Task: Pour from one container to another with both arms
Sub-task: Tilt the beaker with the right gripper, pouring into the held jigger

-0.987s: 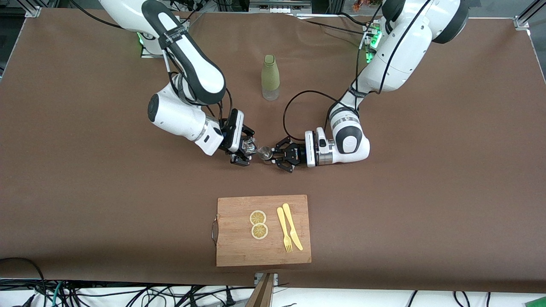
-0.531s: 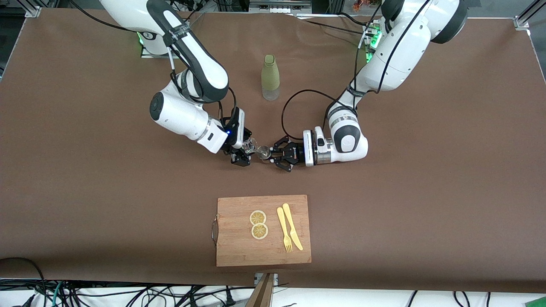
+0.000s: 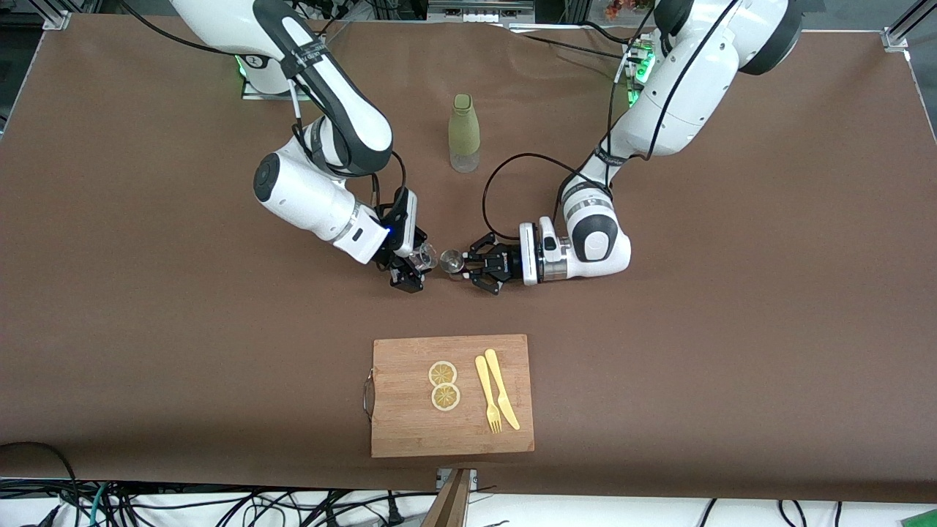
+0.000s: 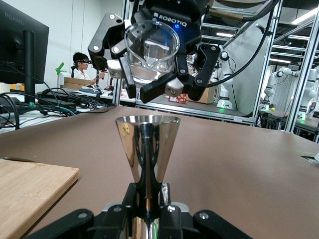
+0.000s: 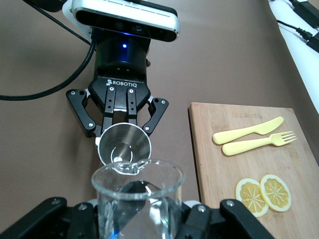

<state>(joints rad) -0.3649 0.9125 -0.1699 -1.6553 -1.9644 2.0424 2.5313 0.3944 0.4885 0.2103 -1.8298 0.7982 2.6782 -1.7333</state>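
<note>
My right gripper (image 3: 413,265) is shut on the tiny clear glass tumbler (image 3: 424,257), holding it tilted with its spout toward the jigger. In the right wrist view the tumbler (image 5: 138,199) fills the foreground, its spout just over the jigger's round rim (image 5: 124,144). My left gripper (image 3: 468,268) is shut on the waist of the silvery hourglass jigger (image 3: 453,261), which stands upright. The left wrist view shows the jigger (image 4: 148,149) in my jaws, with the tumbler (image 4: 152,52) and the right gripper's fingers (image 4: 164,87) just above its rim. Both hands meet over the middle of the table.
A tall green-sleeved bottle (image 3: 464,133) stands farther from the front camera than the two grippers. Nearer to that camera lies a wooden cutting board (image 3: 395,432) with two lemon slices (image 3: 443,385), a yellow knife (image 3: 501,388) and a yellow fork (image 3: 487,394).
The right gripper has turned at the wrist and drawn back a little, and the tumbler now sits slightly apart from the jigger's rim. The left arm has shifted a touch toward the right arm.
</note>
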